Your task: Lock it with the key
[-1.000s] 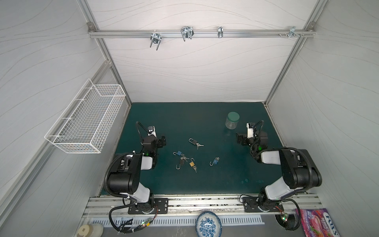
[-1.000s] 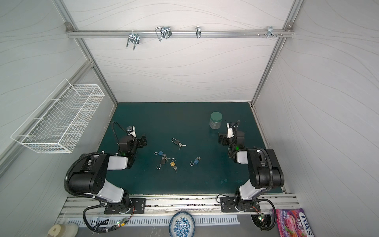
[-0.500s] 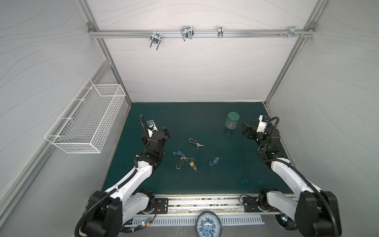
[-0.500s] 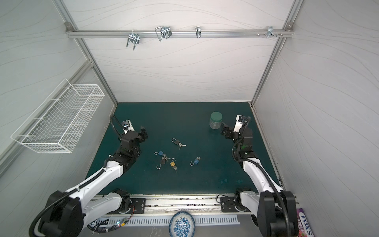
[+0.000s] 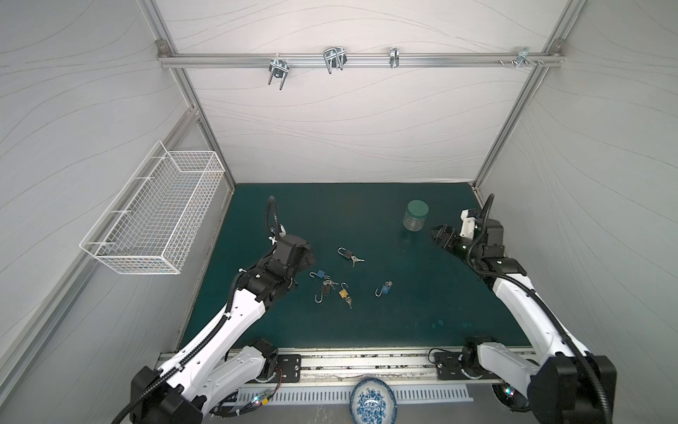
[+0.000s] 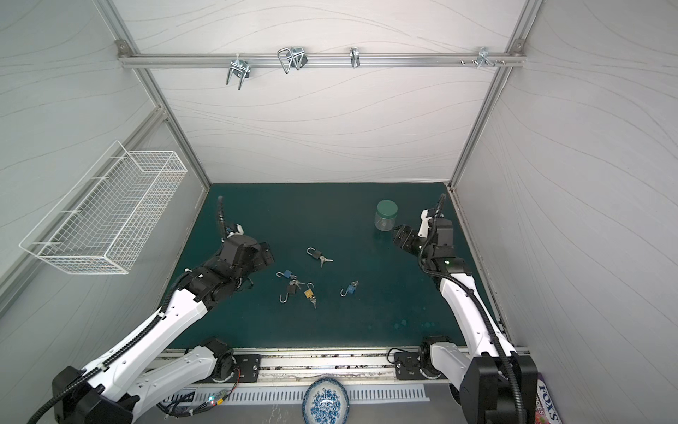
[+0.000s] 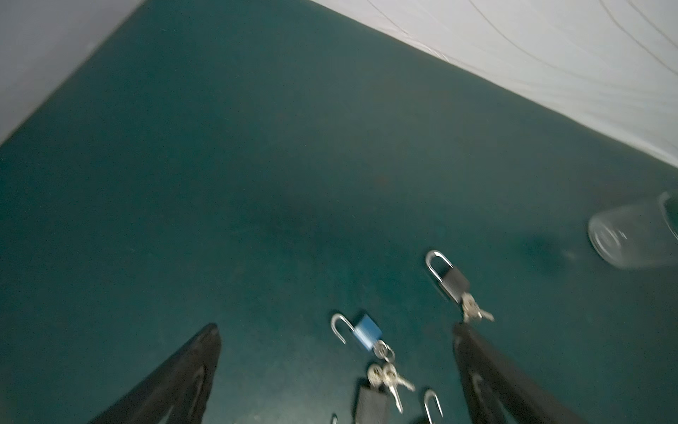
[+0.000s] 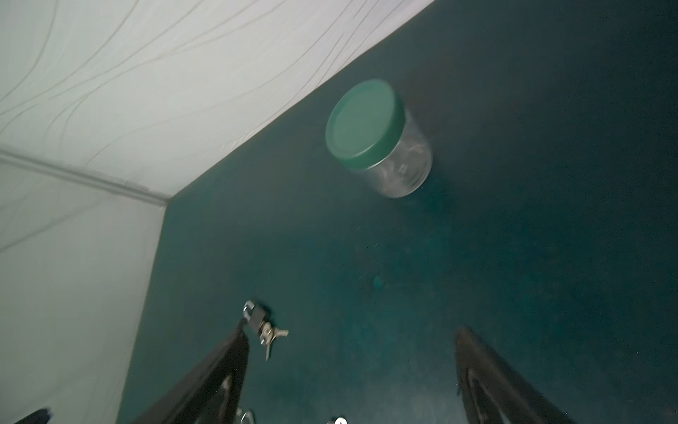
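The black padlock [image 5: 348, 254] lay diagonally on the surface [image 5: 367, 330], shackle toward the far-left corner, keys [image 5: 356, 260] seemingly inserted. Jaws on the left arm [image 5: 242, 312] and right arm [image 5: 513, 293] stood apart, empty.

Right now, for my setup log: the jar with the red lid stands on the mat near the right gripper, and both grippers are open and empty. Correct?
Not quite: the lid is green, not red, as the right wrist view shows. The rest holds: the jar stands on the mat near the right gripper, which, like the left gripper, is open and empty.
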You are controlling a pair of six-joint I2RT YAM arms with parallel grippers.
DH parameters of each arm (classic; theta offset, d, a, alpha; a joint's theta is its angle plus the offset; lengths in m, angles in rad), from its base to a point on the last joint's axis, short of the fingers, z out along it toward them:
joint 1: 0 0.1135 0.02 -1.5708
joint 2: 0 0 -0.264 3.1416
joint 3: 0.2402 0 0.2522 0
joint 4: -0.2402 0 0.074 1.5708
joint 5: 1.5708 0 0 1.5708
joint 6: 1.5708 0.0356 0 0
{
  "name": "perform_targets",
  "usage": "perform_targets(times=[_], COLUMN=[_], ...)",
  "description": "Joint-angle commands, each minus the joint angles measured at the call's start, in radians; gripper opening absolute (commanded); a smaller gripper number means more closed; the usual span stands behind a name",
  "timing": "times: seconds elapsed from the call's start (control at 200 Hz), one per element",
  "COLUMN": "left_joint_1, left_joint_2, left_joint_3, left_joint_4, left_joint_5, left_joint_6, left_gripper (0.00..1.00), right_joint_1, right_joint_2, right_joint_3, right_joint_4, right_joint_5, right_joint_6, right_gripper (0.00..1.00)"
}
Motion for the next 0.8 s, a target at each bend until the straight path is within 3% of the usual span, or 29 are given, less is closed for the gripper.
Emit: perform_targets(times=[0.0, 0.175, 0.285, 0.42, 0.53, 0.79], left_joint_1=[-0.076, -0.094, -0.093, -0.079, 0.039, 0.325], left_joint_2=[-0.029, -0.027, -0.050, -0.074, -0.096, -0.131], left_joint_3=[-0.020, -0.093, -0.129, -0.129, -0.155, -0.256], left_joint_4=[-0.034, 0.074, 0.129, 0.130, 0.163, 0.317], left_joint_5=[0.101, 0.319, 0.347, 0.364, 0.507, 0.838], left_joint_6=[-0.037, -0.111, -0.141, -0.133, -0.168, -0.270], left_gripper=[0.99, 0.99, 0.99, 0.99, 0.99, 0.98], right_joint_1=[0.099, 0.375, 0.532, 0.647, 0.700, 0.720], right_joint_2=[-0.011, 0.039, 0.108, 0.286, 0.426, 0.770], right_joint_3=[0.013, 0.040, 0.077, 0.230, 0.344, 0.635], right_joint_4=[-0.057, -0.093, -0.072, -0.182, -0.242, -0.351], right_joint_5=[-0.164, -0.012, 0.103, 0.151, 0.209, 0.181], right_joint_6=[-0.041, -0.183, -0.339, -0.507, -0.598, -0.698], right_gripper=[0.85, 0.82, 0.84, 0.84, 0.79, 0.70])
